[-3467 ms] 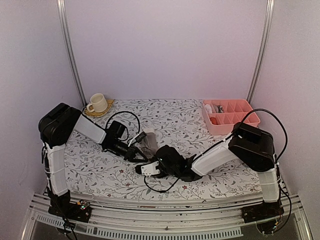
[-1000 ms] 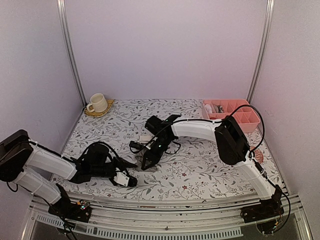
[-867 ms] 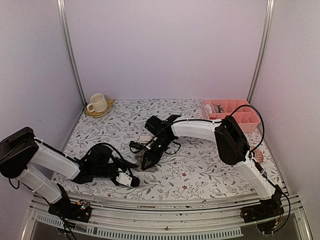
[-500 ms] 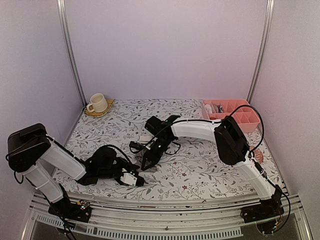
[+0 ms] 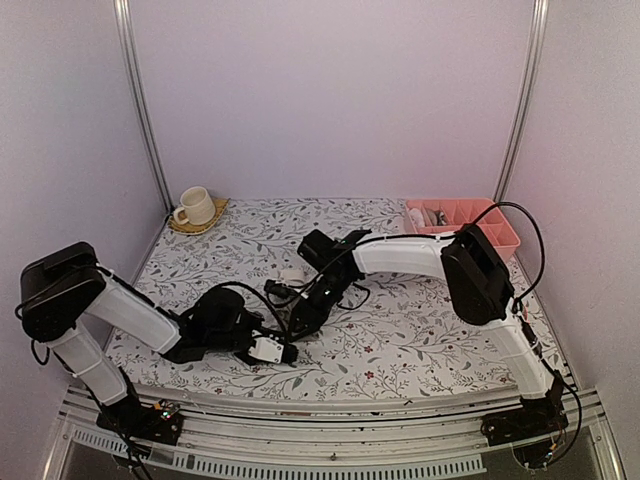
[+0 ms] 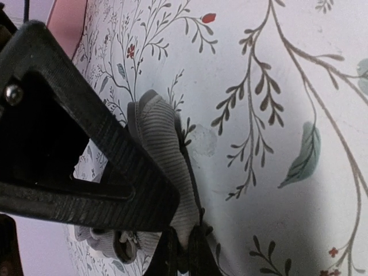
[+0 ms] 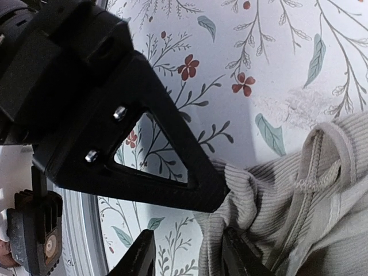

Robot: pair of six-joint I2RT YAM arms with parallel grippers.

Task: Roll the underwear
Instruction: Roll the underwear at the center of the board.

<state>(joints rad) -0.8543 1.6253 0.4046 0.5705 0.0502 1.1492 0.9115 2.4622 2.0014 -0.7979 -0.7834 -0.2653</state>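
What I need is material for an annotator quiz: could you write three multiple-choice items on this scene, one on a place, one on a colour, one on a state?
1. Where on the table is the mug? A near right corner; B far left corner; C centre.
2. What colour is the divided tray? A blue; B green; C pink.
3. How is the left gripper? A shut on the underwear; B wide open above the cloth; C out of every view.
Answers: B, the top view shows the mug by the far left rail; C, the tray at the far right is plainly pink; A, the left wrist view shows its fingers pinching the ribbed grey cloth.
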